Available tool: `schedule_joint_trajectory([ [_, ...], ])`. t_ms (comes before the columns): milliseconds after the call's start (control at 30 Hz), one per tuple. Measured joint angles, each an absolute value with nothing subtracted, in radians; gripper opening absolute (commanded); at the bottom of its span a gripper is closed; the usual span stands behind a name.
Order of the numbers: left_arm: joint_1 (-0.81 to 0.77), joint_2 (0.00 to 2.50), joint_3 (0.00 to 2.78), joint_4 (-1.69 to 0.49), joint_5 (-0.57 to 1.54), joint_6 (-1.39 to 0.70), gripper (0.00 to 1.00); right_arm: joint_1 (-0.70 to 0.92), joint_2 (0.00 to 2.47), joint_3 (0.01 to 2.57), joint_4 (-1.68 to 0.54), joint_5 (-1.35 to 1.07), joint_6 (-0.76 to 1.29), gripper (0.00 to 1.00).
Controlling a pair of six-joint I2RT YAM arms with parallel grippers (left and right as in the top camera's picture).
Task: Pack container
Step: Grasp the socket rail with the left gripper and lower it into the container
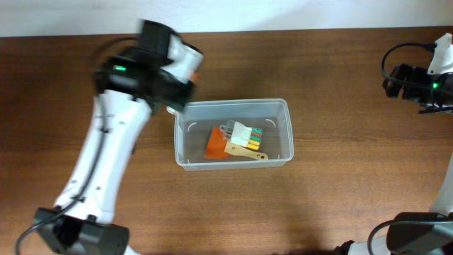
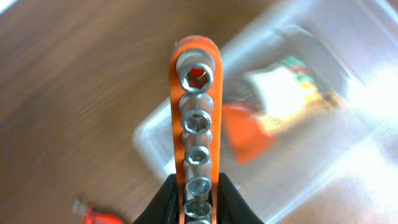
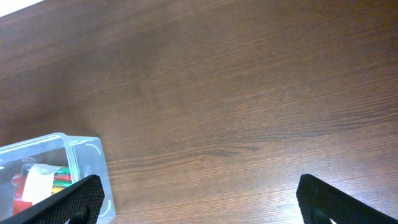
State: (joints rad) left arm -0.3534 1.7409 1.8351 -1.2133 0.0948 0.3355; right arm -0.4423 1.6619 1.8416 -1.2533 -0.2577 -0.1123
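The container (image 1: 233,103) is a clear plastic bin in the middle of the table. It holds an orange piece (image 1: 214,144), a white pack with coloured strips (image 1: 248,133) and a wooden-handled tool (image 1: 248,152). My left gripper (image 2: 198,186) is shut on an orange socket rail (image 2: 196,93) carrying several chrome sockets. It holds the rail above the table by the bin's far left corner (image 2: 155,143). In the overhead view the left gripper (image 1: 177,88) is mostly hidden under its wrist. My right gripper (image 3: 199,199) is open and empty, far right of the bin (image 3: 81,146), near the table's right edge (image 1: 407,81).
A small red and orange object (image 2: 93,214) lies on the wooden table just outside the bin, blurred in the left wrist view. Bare wood lies between the bin and the right arm (image 3: 236,112). A white wall edge runs along the table's far side.
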Motion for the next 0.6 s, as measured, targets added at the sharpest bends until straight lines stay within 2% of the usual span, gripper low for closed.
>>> schedule_joint_trajectory([
  [100,-0.45,1.757,1.821,-1.219,0.108,0.496,0.02,-0.442,1.662,1.842,-1.253,-0.257,-0.112,0.99],
  [233,-0.498,1.766,1.784,-1.179,0.039,0.609,0.02,-0.442,1.662,1.842,-1.253,-0.258,-0.113,0.99],
  [600,-0.494,1.995,1.671,-1.156,-0.035,0.678,0.02,-0.442,1.662,1.842,-1.253,-0.258,-0.113,0.99],
])
